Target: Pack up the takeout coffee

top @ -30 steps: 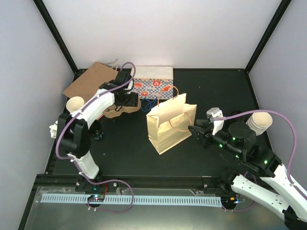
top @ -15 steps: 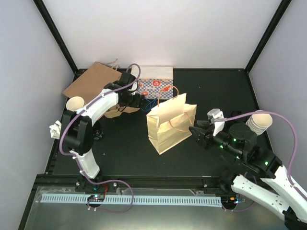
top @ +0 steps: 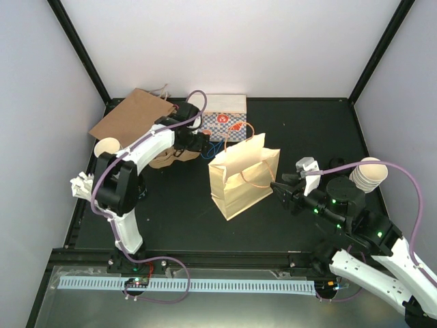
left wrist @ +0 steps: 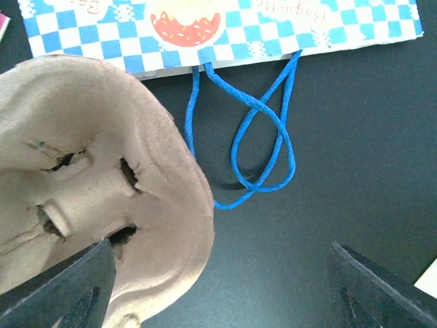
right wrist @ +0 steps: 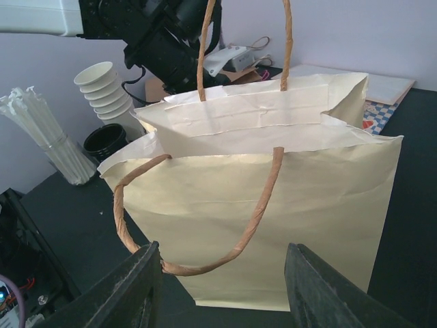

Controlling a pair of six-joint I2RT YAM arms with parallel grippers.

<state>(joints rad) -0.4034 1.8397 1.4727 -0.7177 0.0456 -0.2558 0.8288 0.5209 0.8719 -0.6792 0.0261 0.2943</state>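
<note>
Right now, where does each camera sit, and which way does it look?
Top external: high behind the arm bases, looking down on the black table; left arm and right arm show.
Left wrist: on the left arm, looking down at the cardboard cup carrier and checked bag; its fingertips fill the bottom corners.
Right wrist: on the right arm, looking level at the cream paper bag; its fingertips show below.
Shared: top and right wrist both show the cream paper bag.

Left arm (top: pixel 149 145), right arm (top: pixel 382 277): white shells, black joints, lilac cables (top: pixel 197 93); green lights (top: pixel 332 201) on right.
</note>
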